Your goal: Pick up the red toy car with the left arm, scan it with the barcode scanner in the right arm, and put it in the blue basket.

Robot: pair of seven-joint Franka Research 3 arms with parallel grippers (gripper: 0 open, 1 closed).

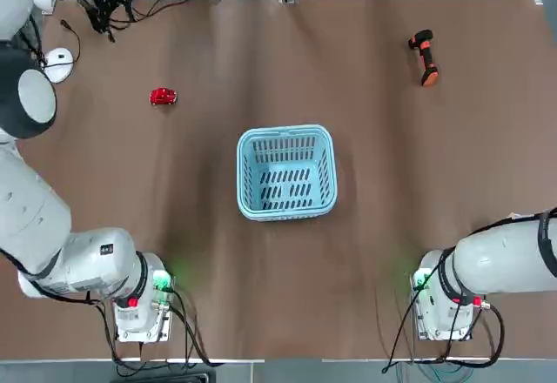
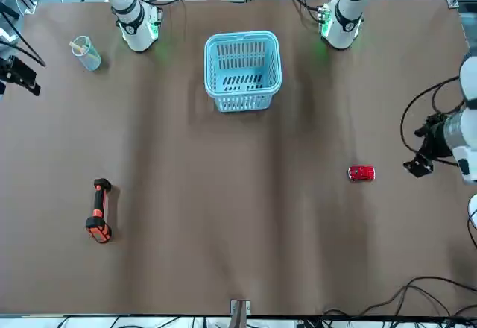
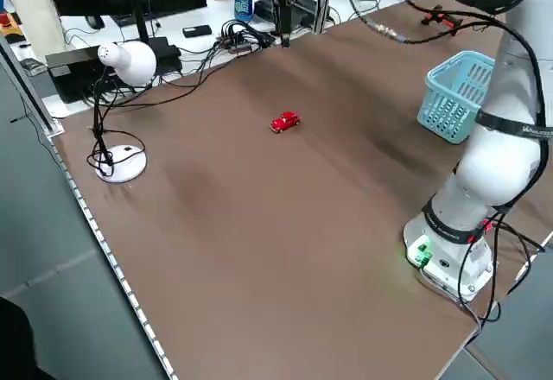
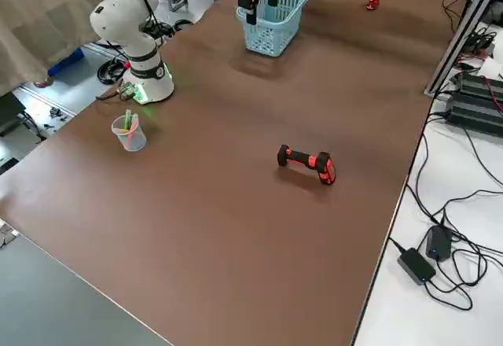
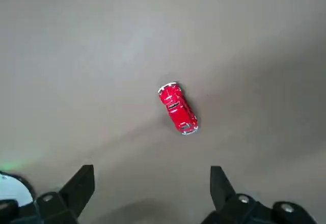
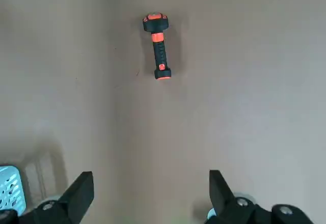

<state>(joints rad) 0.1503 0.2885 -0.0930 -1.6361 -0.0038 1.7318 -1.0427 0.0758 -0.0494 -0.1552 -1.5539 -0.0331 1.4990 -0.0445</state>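
The left arm's spread black metal claw [image 5: 153, 196] is nearer the glossy red toy car [image 5: 178, 108], which lies ahead, slightly aslant between its fingers.

The toy car [image 1: 163, 97] is lying on the tabletop [image 1: 287, 313], left of the basket [image 1: 286, 172] and farther from the arms' bases. The scanner [image 1: 425, 57] is resting to the basket's right, also farther out. The cup [image 2: 86, 53] is standing near the right arm's base [image 2: 139, 30]. The basket is sitting between car and scanner.
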